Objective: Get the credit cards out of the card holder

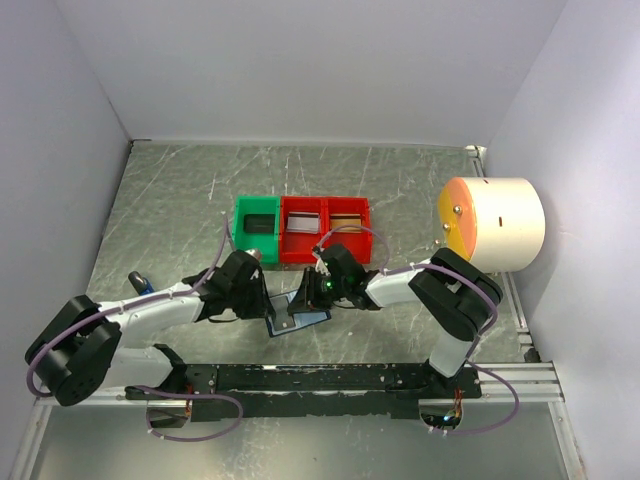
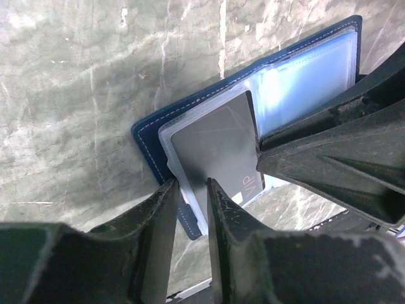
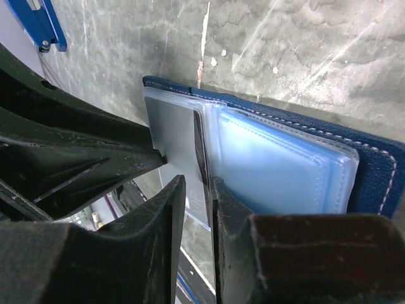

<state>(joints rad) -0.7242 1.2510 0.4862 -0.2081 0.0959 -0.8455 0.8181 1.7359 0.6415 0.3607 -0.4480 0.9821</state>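
Observation:
The card holder [image 1: 300, 320], navy with pale clear sleeves, lies open and tilted between my two grippers near the table's front. Its stitched cover [image 2: 149, 136] shows behind a dark grey credit card [image 2: 215, 145] marked with two linked circles, which lies at the left sleeve. My left gripper [image 2: 190, 190] is nearly shut on the sleeve's outer edge, at the holder's corner. My right gripper [image 3: 197, 183] is nearly shut on the card's inner edge [image 3: 200, 142], next to the blue sleeves [image 3: 278, 171]. Its fingertips [image 2: 258, 154] are slightly apart at that edge. No other credit cards show in the holder.
A green bin [image 1: 256, 228] and two red bins [image 1: 303, 228] [image 1: 347, 225] stand in a row just behind the grippers. A big cream cylinder with an orange face [image 1: 495, 222] sits at the right. A small blue tag [image 3: 38, 25] lies to the left. A black rail [image 1: 340, 378] runs along the front.

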